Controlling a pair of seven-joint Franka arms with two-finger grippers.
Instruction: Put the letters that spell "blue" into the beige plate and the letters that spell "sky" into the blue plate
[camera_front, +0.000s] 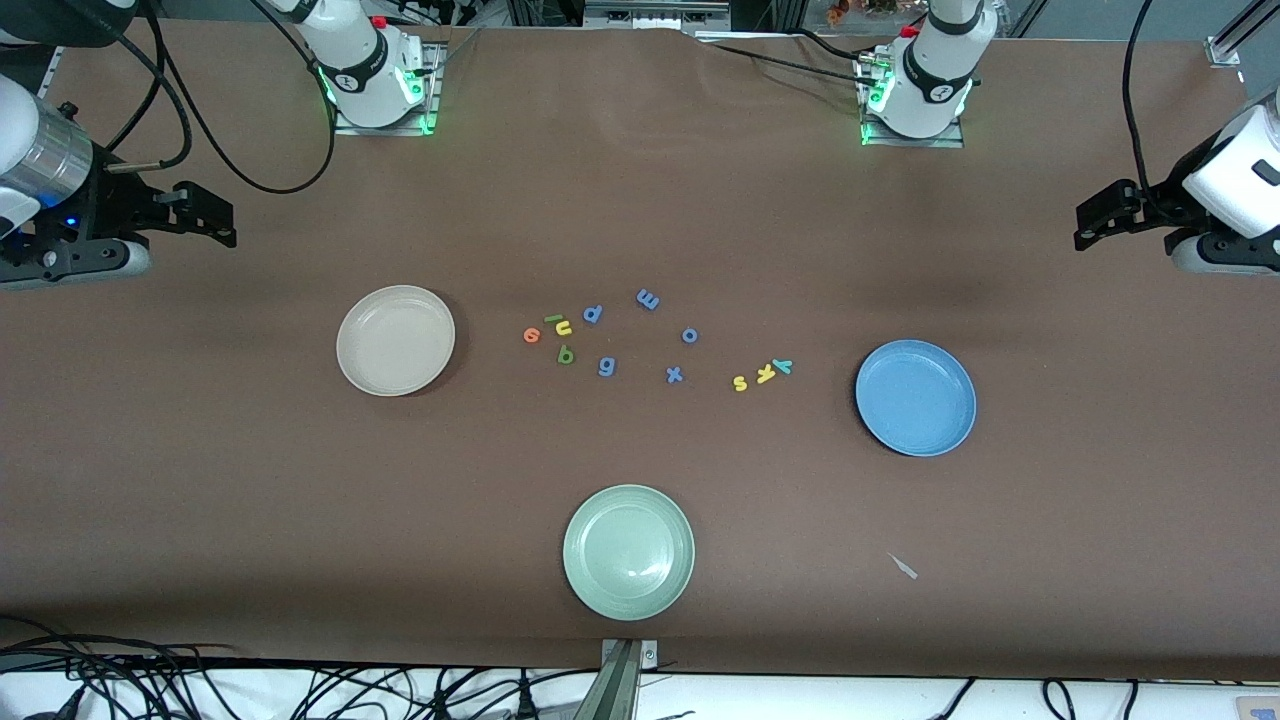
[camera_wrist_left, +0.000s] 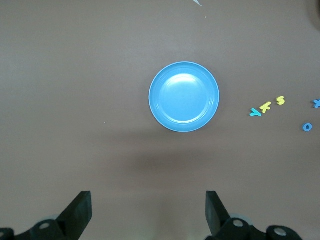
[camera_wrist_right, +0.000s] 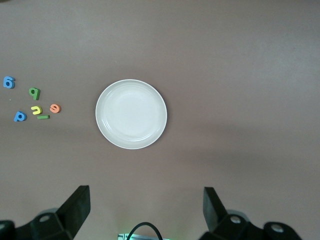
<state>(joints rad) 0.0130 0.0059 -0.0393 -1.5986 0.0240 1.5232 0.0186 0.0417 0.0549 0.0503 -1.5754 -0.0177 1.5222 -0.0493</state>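
Nothing is sorted yet: the beige plate (camera_front: 395, 340) and blue plate (camera_front: 915, 397) sit empty on the worktop, seven wanted letters still between them. Four spell "blue" (camera_front: 552, 333) beside the beige plate, three spell "sky" (camera_front: 761, 374) near the blue (five blue decoys, one green plate (camera_front: 628, 551)). Left gripper (camera_wrist_left: 148, 212) and right gripper (camera_wrist_right: 146, 211) wait, jaws wide, holding nothing.

You see two white arms on square metal base plates glowing green, each base wearing a black band and red button. Black cables loop off them. The left gripper (camera_front: 1085, 228) and right gripper (camera_front: 222, 222) are black, with wedge-shaped fingers (camera_wrist_left: 80, 212).
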